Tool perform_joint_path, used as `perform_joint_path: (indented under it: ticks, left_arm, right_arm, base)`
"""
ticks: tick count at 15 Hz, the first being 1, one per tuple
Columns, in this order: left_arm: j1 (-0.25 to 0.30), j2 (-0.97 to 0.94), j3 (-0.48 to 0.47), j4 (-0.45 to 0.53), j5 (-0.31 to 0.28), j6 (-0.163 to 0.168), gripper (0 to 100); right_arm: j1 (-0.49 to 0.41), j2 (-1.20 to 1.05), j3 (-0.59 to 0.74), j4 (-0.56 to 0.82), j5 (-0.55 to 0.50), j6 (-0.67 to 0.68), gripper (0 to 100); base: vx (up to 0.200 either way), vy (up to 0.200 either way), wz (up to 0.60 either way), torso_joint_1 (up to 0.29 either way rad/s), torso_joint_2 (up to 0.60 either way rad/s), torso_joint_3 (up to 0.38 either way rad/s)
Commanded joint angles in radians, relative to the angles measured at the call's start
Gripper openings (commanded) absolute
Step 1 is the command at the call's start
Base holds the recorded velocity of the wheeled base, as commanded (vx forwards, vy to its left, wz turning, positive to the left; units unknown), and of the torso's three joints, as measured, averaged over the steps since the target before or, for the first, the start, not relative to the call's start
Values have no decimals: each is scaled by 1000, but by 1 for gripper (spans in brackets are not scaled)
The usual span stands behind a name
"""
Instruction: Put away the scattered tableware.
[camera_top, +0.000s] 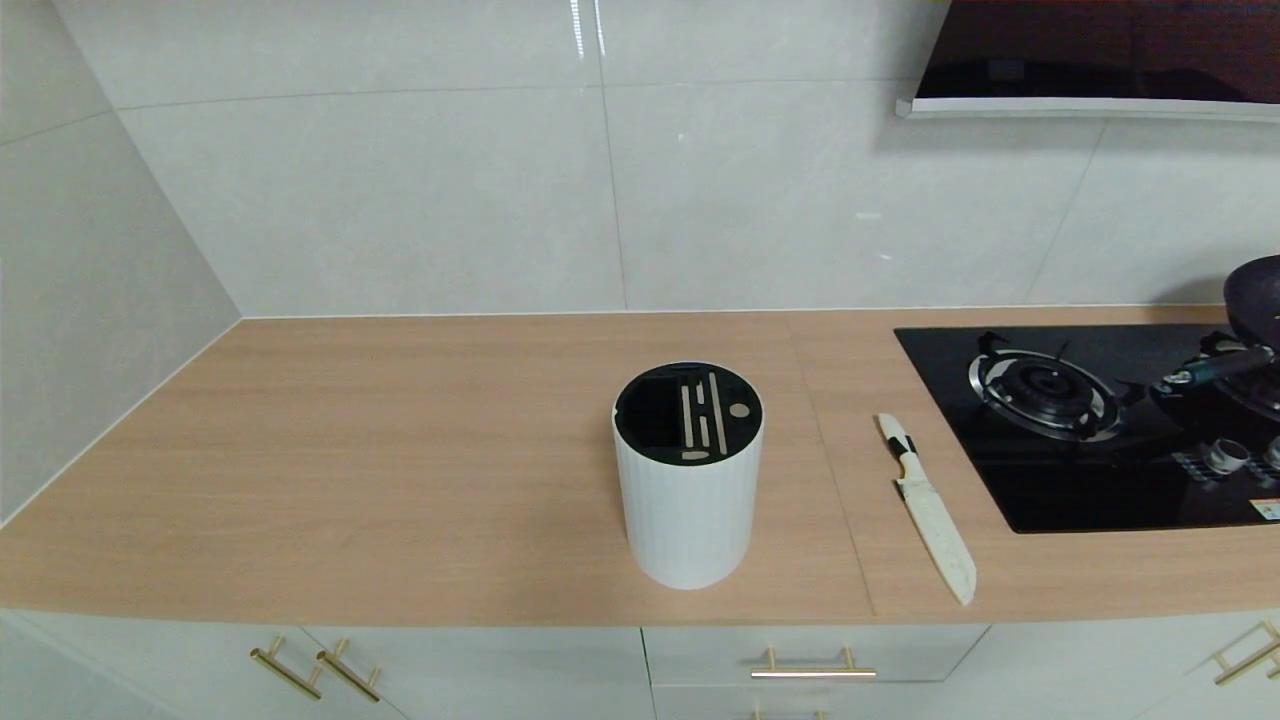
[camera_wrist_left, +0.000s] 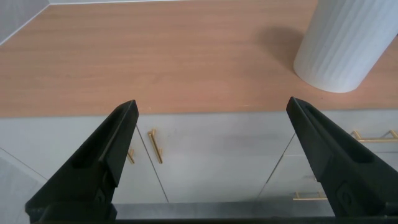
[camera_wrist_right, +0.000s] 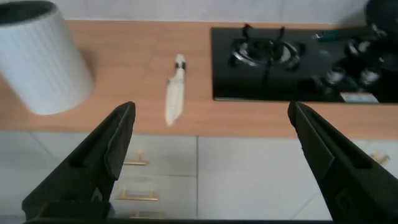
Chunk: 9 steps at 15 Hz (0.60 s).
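Note:
A cream speckled knife (camera_top: 928, 508) lies flat on the wooden counter (camera_top: 400, 450), between the white ribbed cylindrical holder (camera_top: 688, 475) and the hob, blade toward the front edge. The holder's black top has several slots. In the right wrist view the knife (camera_wrist_right: 175, 96) and holder (camera_wrist_right: 42, 59) lie well beyond my right gripper (camera_wrist_right: 211, 165), which hangs open in front of the cabinet fronts. My left gripper (camera_wrist_left: 211, 162) is open too, below the counter edge, with the holder (camera_wrist_left: 345, 40) far off to one side.
A black gas hob (camera_top: 1110, 420) with burners and knobs fills the counter's right end, and a dark pan (camera_top: 1255, 300) sits on it. Tiled walls close the back and left. Drawers with brass handles (camera_top: 812, 668) run beneath. Bare counter stretches left of the holder.

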Motion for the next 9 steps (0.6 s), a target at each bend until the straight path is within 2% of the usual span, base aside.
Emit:
perform_joint_path:
  ticks: [1, 2, 6, 9]
  left_arm:
    - [0, 0, -1, 0, 0, 0, 100]
    - [0, 2, 1, 0, 0, 0, 100]
    - [0, 0, -1, 0, 0, 0, 100]
    - [0, 0, -1, 0, 0, 0, 100]
  right_arm:
    - [50, 314, -85, -3, 25, -3, 100]
    - [53, 394, -102, -6, 26, -3, 100]
    - [90, 953, -251, -60, 40, -2, 100]
    - [136, 1307, -324, -298, 34, 1, 100]
  base:
    - [0, 0, 0, 0, 0, 0]
    - [0, 0, 0, 0, 0, 0]
    - [0, 0, 0, 0, 0, 0]
    - [0, 0, 0, 0, 0, 0]
